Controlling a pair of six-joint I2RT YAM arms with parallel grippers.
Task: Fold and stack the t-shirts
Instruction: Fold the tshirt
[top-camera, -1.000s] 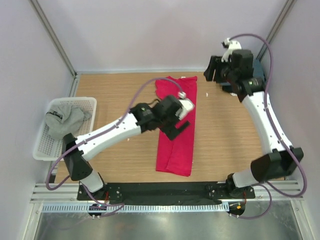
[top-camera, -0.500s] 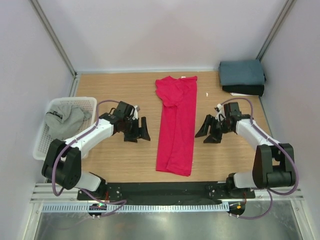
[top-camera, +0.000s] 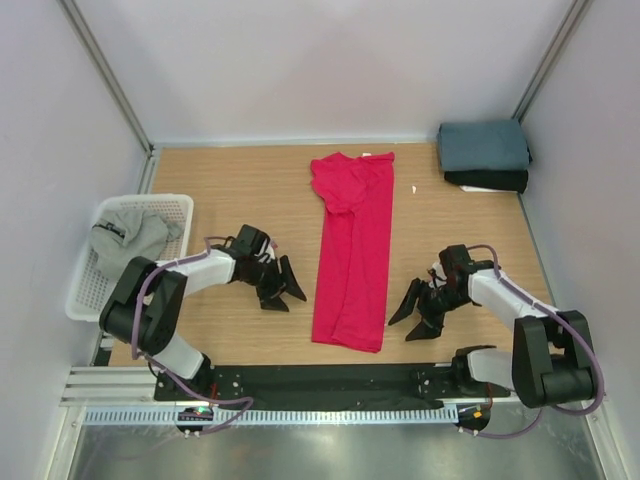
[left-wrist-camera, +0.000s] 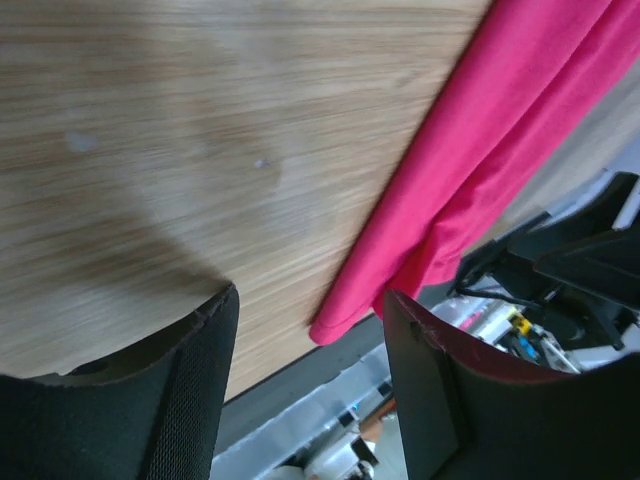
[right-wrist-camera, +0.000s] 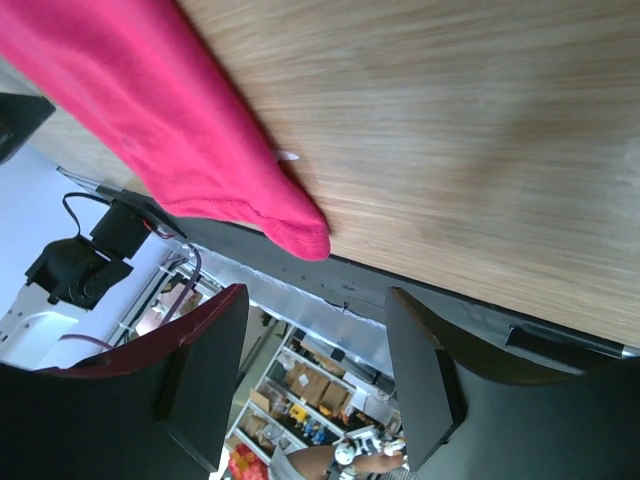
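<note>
left gripper (top-camera: 284, 293) and right gripper (top-camera: 407, 320) gape wide, empty, flanking the near hem of the crimson t-shirt (top-camera: 352, 250), a long strip on the table (top-camera: 220, 190); next, i judge, each must pinch a hem corner

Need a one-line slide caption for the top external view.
Open left gripper and right gripper flank the folded red t-shirt; grey t-shirt in basket.

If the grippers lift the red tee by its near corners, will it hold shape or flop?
Probably flop: the red tee lies flat as a long folded strip with soft creases, so it should sag in the middle. Likely light, since the cloth looks thin at its near corner. A push would probably bunch it, not slide it whole.
</note>
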